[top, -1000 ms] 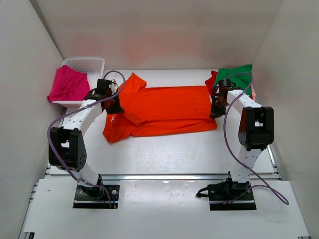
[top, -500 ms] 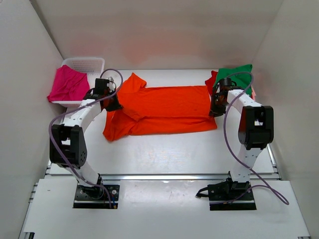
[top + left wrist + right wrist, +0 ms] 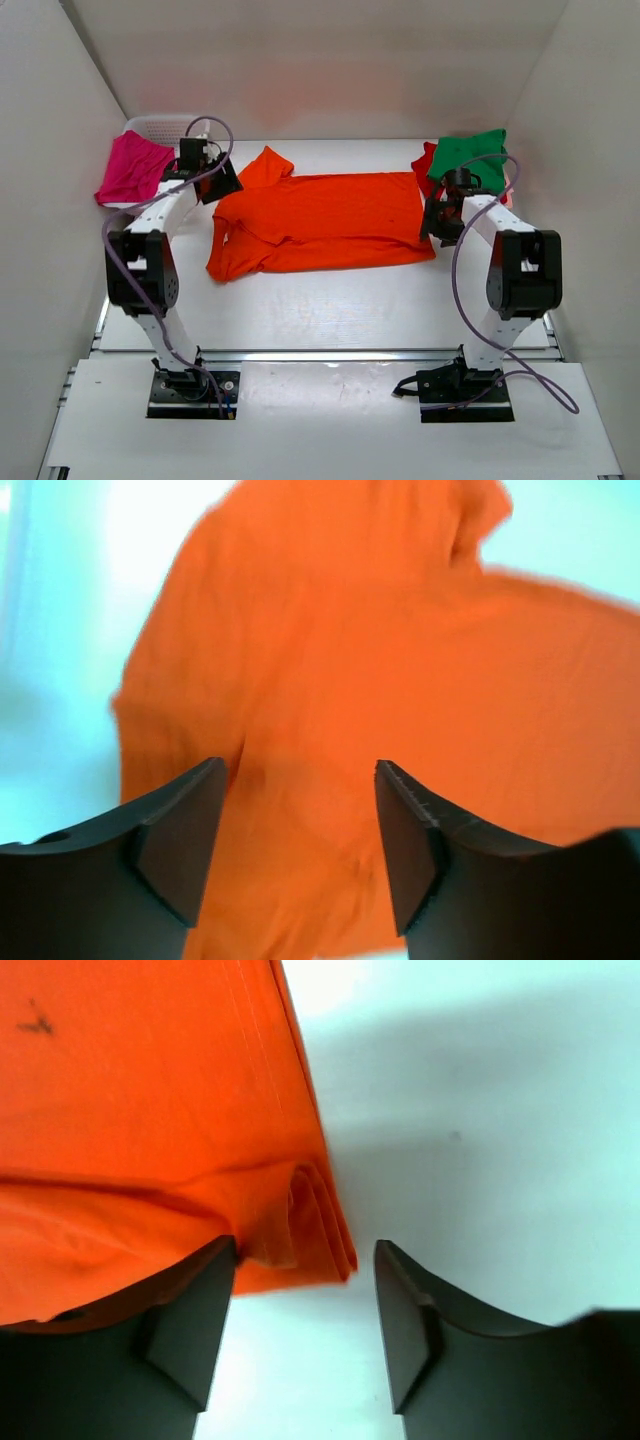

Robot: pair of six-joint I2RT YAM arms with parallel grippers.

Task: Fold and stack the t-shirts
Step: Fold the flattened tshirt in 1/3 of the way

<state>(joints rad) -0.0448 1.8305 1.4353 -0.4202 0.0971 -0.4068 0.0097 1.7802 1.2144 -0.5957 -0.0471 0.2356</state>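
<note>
Orange t-shirt (image 3: pixel 320 220) folded lengthwise on counter (image 3: pixel 330 300); left claw (image 3: pixel 300 780), right claw (image 3: pixel 305 1260) both open, empty; likely next: regrasp for crosswise fold

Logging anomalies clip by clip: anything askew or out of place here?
The orange t-shirt lies unevenly folded: one sleeve pokes out at its left far end, and a corner at its right end is bunched up. The magenta t-shirt droops over the basket rim.
</note>
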